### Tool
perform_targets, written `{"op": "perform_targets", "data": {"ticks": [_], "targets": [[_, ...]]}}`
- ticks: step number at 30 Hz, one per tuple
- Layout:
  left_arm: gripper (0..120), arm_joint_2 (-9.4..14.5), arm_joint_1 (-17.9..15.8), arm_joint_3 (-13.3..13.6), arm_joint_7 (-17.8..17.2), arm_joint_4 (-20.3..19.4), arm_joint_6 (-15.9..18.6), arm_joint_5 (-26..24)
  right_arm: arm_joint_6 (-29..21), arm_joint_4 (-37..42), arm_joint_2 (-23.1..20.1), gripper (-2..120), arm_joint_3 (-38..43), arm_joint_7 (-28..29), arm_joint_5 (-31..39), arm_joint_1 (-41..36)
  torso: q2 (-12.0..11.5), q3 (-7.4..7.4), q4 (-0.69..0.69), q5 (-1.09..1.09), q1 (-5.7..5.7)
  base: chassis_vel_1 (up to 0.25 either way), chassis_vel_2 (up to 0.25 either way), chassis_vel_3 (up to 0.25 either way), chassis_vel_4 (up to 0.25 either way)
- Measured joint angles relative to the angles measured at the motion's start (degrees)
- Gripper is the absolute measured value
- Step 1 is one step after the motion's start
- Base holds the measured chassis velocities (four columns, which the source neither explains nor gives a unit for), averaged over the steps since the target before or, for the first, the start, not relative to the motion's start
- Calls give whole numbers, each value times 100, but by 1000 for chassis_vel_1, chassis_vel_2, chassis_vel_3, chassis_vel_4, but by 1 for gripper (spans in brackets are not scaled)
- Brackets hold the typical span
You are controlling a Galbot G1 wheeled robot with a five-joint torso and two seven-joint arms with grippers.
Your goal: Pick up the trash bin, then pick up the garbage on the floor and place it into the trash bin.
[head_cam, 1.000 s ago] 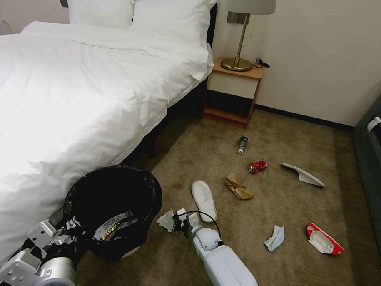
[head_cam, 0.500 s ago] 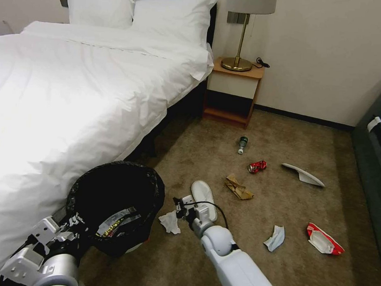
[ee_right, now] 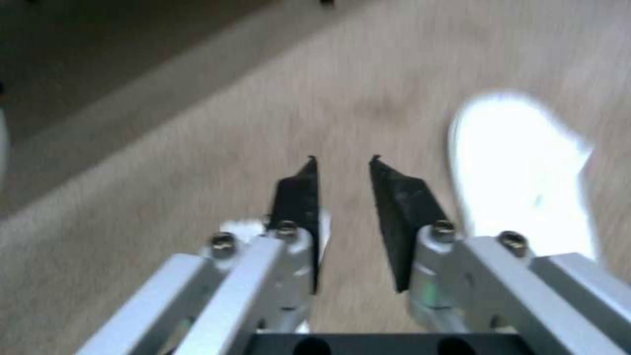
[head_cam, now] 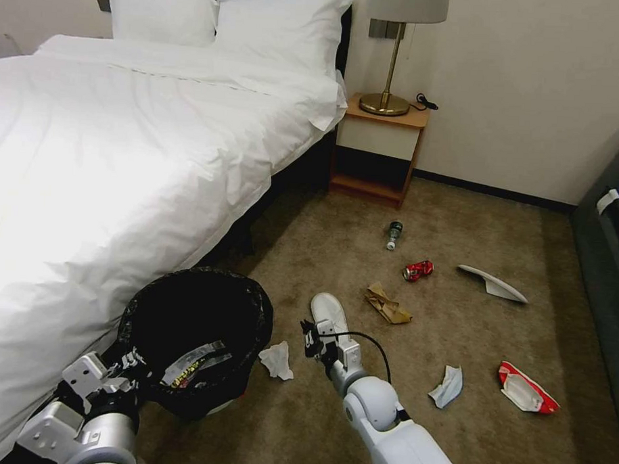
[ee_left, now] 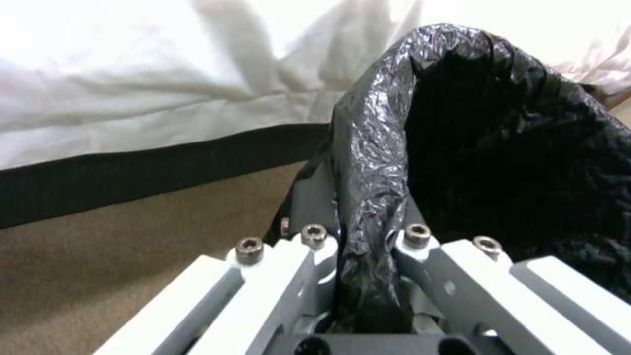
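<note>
The trash bin [head_cam: 196,326], lined with a black bag, is tilted beside the bed with a snack wrapper [head_cam: 193,365] inside. My left gripper [head_cam: 123,366] is shut on its rim; in the left wrist view the fingers of my left gripper [ee_left: 368,276] pinch the crinkled bag edge [ee_left: 368,187]. My right gripper [head_cam: 312,340] hovers open above the carpet near a white slipper [head_cam: 330,312], with nothing between its fingers [ee_right: 296,197]; the slipper [ee_right: 519,172] lies well below them, off to the right. A crumpled white tissue [head_cam: 276,361] lies on the carpet between the bin and the right gripper.
More garbage dots the carpet: a brown paper bag [head_cam: 387,304], a red can [head_cam: 418,269], a green bottle [head_cam: 394,233], a second slipper [head_cam: 492,282], a pale blue mask [head_cam: 447,387] and a red wrapper [head_cam: 526,390]. The bed [head_cam: 122,158] stands left, a nightstand [head_cam: 379,143] behind.
My right gripper has drawn away from the tissue and swung right, up to the near slipper. The tissue stays on the carpet. The bin has shifted slightly right.
</note>
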Motion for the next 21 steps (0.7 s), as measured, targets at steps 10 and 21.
{"op": "perform_targets", "data": {"ticks": [10,21], "targets": [[5,18,0,-50,0,-62,-4,-33,-662,-860,327,63,-15,153,370,209,0,0,0,-1,0,0,0,0,0],[5,36,-32,-88,0,-65,-10,-72,-402,-1750,669,98,74,-323,-381,438,0,0,0,-1,0,0,0,0,0]]}}
